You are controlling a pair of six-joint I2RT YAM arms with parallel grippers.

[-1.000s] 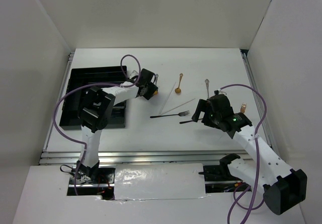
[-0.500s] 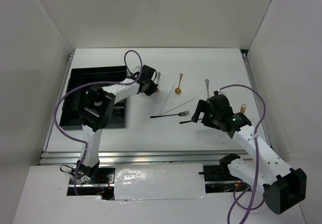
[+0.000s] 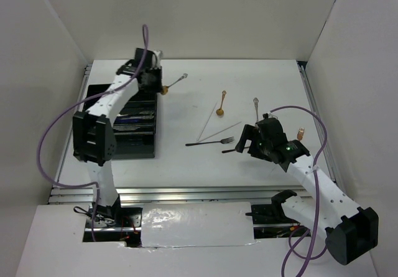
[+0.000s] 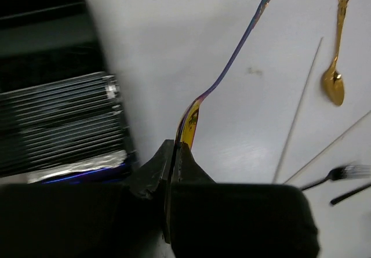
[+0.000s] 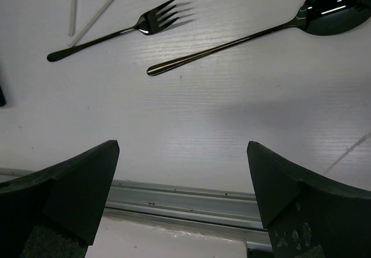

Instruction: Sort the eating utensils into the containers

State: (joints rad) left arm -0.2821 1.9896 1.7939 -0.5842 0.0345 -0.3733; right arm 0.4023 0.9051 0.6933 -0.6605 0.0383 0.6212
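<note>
Gold-bowled spoon (image 4: 232,61), pinched at its bowl by the left tool (image 4: 175,153), now carried from the bench (image 3: 249,90) centre to the upper left of the frame, just beside the tray (image 3: 134,146), likely near release; right tool (image 5: 182,182) spread near the black fork (image 5: 116,32).

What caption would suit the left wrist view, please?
Left gripper clamps a gold-bowled spoon by its bowl beside the black tray.
</note>
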